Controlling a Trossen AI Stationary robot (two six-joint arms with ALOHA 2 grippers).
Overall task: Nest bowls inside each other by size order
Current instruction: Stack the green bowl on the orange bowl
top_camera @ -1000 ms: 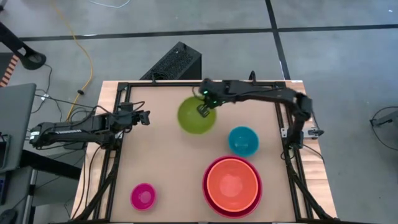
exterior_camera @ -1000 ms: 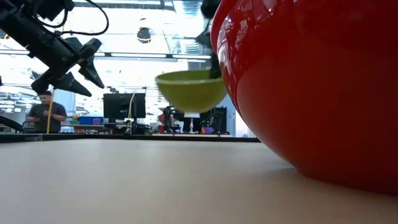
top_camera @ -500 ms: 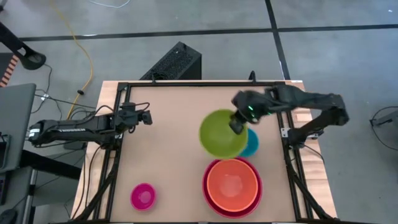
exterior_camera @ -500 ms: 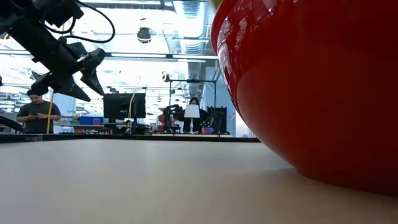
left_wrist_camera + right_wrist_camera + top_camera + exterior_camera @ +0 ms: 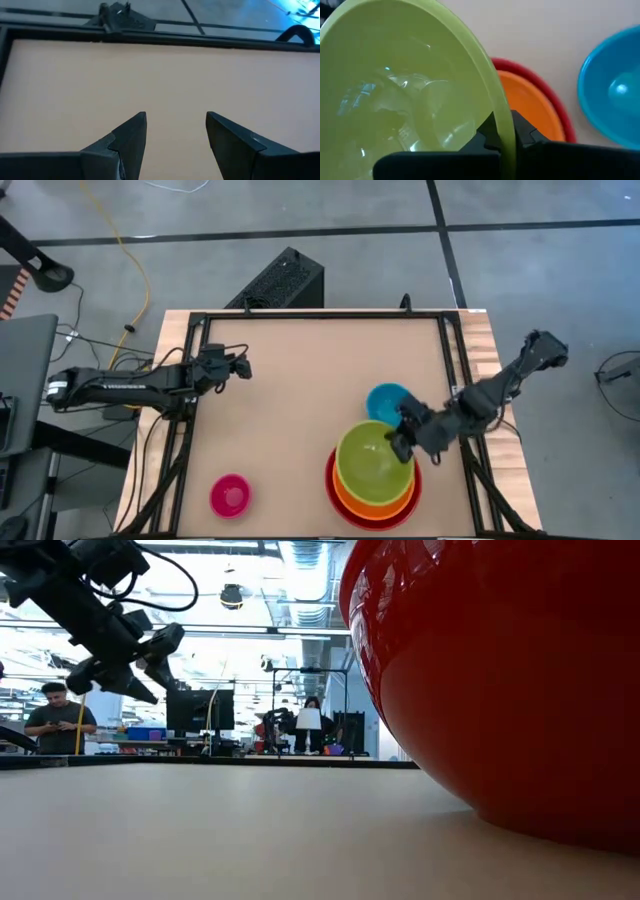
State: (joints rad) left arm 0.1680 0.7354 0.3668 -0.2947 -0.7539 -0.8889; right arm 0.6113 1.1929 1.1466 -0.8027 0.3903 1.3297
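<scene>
The lime green bowl [image 5: 372,460] is over the orange bowl [image 5: 375,502], which sits inside the red bowl [image 5: 340,502] at the table's near right. My right gripper [image 5: 402,438] is shut on the green bowl's rim. The blue bowl [image 5: 385,402] stands on the table just beyond, the pink bowl [image 5: 230,495] at the near left. My left gripper [image 5: 243,368] is open and empty above the table's far left. My right gripper pinches the green bowl's rim [image 5: 504,131] on its right far side, one finger inside the bowl and one outside. The fingers come from the table's right, slanting down. The bowl stays open side up over the orange bowl; whether it rests in it I cannot tell.
Black frame rails [image 5: 455,350] run along the table's edges. The red bowl [image 5: 500,670] fills the right of the low view. People show in the room behind the table [image 5: 60,720]. Bare table lies in the middle [image 5: 290,430].
My right gripper has carried the green bowl from the table's far middle toward the near right, past the blue bowl, to above the orange bowl in the red one. The bowl has stayed open side up. My left gripper has shifted slightly toward the right.
</scene>
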